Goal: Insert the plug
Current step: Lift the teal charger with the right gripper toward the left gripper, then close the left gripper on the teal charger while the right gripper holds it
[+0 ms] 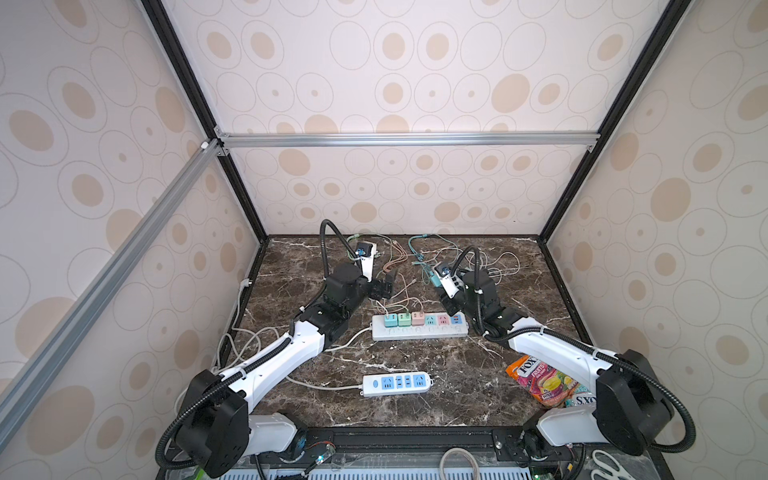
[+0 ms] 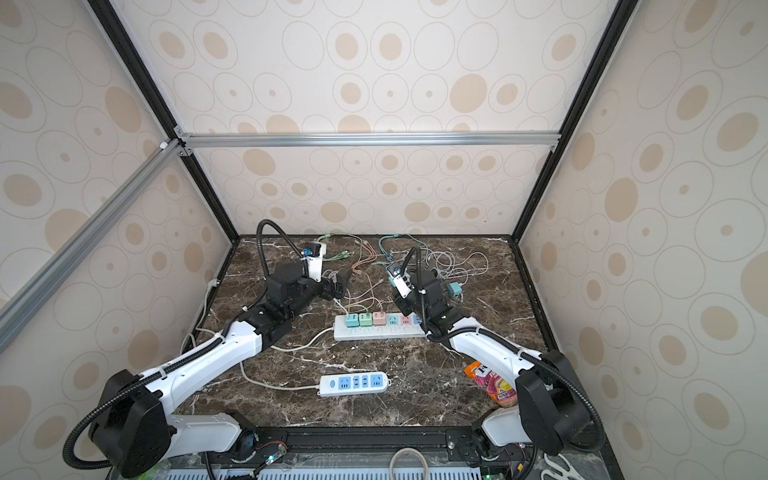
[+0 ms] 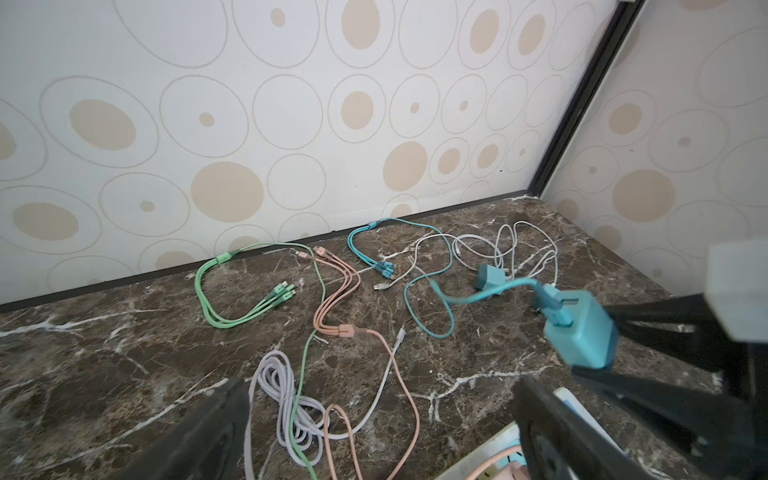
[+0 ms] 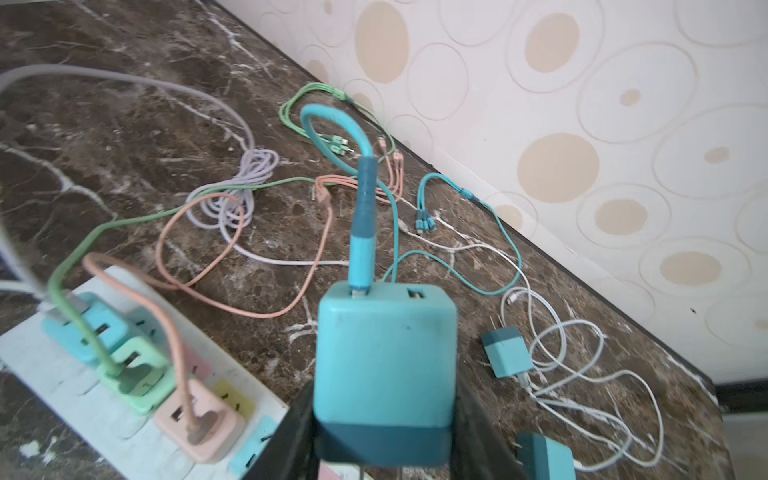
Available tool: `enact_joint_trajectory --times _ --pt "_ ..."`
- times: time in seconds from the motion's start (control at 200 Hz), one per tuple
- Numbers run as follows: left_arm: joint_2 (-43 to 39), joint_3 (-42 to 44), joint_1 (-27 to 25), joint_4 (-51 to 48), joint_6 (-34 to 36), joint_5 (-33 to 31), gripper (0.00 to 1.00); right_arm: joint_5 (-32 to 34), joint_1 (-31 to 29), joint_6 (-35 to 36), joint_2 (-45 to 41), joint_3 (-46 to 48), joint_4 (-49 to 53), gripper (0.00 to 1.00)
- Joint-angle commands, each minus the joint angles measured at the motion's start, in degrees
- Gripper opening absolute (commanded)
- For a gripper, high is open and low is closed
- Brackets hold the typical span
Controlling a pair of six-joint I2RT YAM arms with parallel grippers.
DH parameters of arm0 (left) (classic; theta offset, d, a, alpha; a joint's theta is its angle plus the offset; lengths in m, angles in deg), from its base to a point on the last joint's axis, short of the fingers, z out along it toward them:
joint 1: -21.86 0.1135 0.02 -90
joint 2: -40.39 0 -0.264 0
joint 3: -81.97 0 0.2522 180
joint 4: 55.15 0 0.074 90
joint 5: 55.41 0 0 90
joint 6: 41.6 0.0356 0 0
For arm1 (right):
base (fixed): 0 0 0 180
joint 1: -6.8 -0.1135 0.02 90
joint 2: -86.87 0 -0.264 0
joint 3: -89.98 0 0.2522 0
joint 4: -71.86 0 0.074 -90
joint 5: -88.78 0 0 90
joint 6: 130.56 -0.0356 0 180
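My right gripper (image 4: 384, 415) is shut on the teal plug (image 4: 384, 357), a square charger block with a teal cable (image 4: 361, 216) rising from its top. Its prongs point down, and it hangs in the air behind the right half of the long white power strip (image 4: 83, 399). In both top views the plug (image 1: 435, 280) sits beside the right wrist camera, behind the strip (image 1: 419, 331). Three chargers, teal, green and pink, stand in the strip's left sockets; the right sockets are free. My left gripper (image 3: 374, 432) is open and empty above loose cables behind the strip.
Green, pink, teal, lilac and white cables (image 3: 332, 299) are spread over the back of the marble table. Two loose teal chargers (image 4: 507, 351) lie by the white cable. A second power strip (image 1: 397, 383) lies at the front, a snack bag (image 1: 540, 384) at front right.
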Motion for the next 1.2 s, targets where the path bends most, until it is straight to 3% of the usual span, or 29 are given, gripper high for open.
enact_joint_trajectory --times 0.0,0.17,0.43,0.605,0.94,1.195 --pt "0.8 -2.7 0.9 -3.3 -2.0 6.7 0.98 -8.6 -0.8 12.0 -1.6 2.0 -7.1 0.00" --pt "2.4 -3.5 1.8 -4.3 -2.0 17.1 0.98 -14.1 -0.9 17.6 -1.5 3.0 -9.6 0.00" --pt "6.7 -8.7 2.5 -10.4 -0.9 30.1 0.98 -16.0 -1.8 24.9 -2.1 4.6 -13.5 0.01" --pt "9.1 -11.0 4.4 -13.2 -1.1 38.4 0.90 -16.1 -2.5 30.5 -2.3 6.1 -17.1 0.01" --pt "11.7 -16.2 5.9 -24.5 4.3 43.4 0.75 -16.4 -4.2 36.4 -4.3 6.5 -18.1 0.02" --pt "12.0 -15.2 5.9 -20.4 1.0 46.6 0.60 -15.6 -5.9 38.3 -4.2 5.2 -16.2 0.02"
